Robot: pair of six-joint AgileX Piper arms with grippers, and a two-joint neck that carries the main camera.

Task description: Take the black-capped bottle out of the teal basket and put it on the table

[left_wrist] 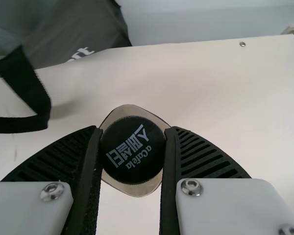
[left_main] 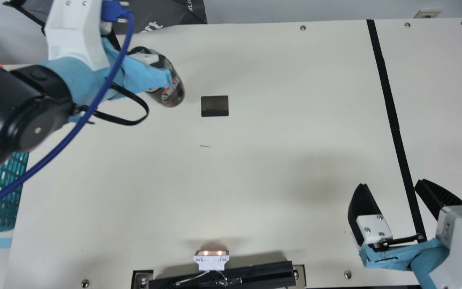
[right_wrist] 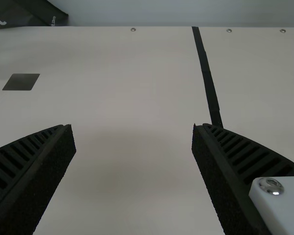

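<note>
In the main view my left gripper (left_main: 140, 76) is at the upper left, largely hidden behind its blue-taped arm. Beside it the dark bottle (left_main: 171, 89) leans out over the table (left_main: 255, 160); whether its base touches the surface I cannot tell. The left wrist view shows the black cap (left_wrist: 132, 150) pinched by both fingers of the left gripper (left_wrist: 133, 129). The teal basket (left_main: 3, 214) is at the main view's left edge, partly behind the arm. My right gripper (left_main: 391, 183) stands open at the lower right; the right wrist view shows nothing between the fingers of this gripper (right_wrist: 132, 126).
A dark rectangle (left_main: 215, 106) lies on the table, right of the bottle. Black tape (left_main: 391, 116) runs down the right side. A small lit device (left_main: 211, 260) and a black bar (left_main: 255, 275) are at the near edge, a dark bag (left_main: 167, 12) behind the far edge.
</note>
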